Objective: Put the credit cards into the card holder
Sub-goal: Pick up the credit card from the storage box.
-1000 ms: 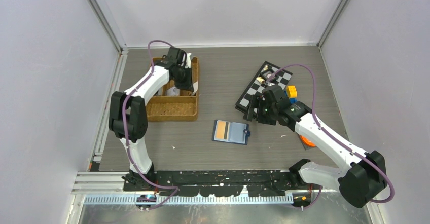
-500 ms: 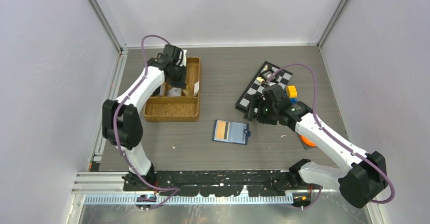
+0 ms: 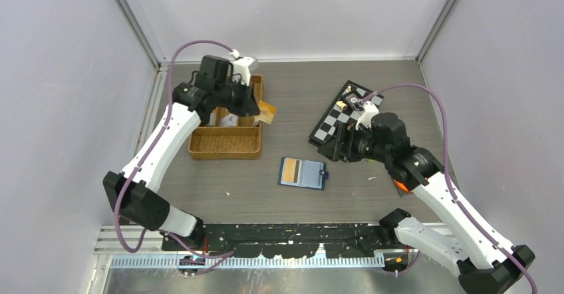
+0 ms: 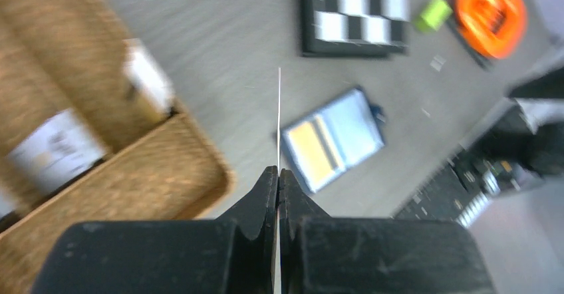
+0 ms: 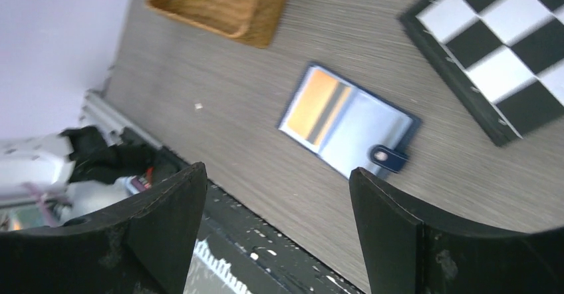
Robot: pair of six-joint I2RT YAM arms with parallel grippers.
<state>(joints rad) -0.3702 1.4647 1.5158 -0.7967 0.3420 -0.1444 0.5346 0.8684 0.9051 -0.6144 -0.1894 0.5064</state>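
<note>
The card holder (image 3: 303, 173) lies open on the table between the arms, also seen in the left wrist view (image 4: 332, 138) and the right wrist view (image 5: 346, 121). An orange-tan credit card (image 3: 289, 171) sits in its left pocket. My left gripper (image 3: 258, 108) hangs over the right rim of the wicker tray, shut on another orange-tan credit card (image 3: 267, 112). That card shows edge-on as a thin pale line (image 4: 279, 108) rising from the closed left gripper (image 4: 279, 173). My right gripper (image 3: 336, 144) hovers to the right of the holder, and this gripper (image 5: 276, 174) is open and holds nothing.
A brown wicker tray (image 3: 226, 149) with white items inside stands at the back left. A checkerboard (image 3: 346, 111) with small pieces lies at the back right. An orange toy (image 3: 401, 185) sits under the right arm. The black base rail (image 3: 292, 231) runs along the near edge.
My left gripper has risen out of the tray and swung right with a card pinched in it. The right arm has lifted and pulled back a little, still open.
</note>
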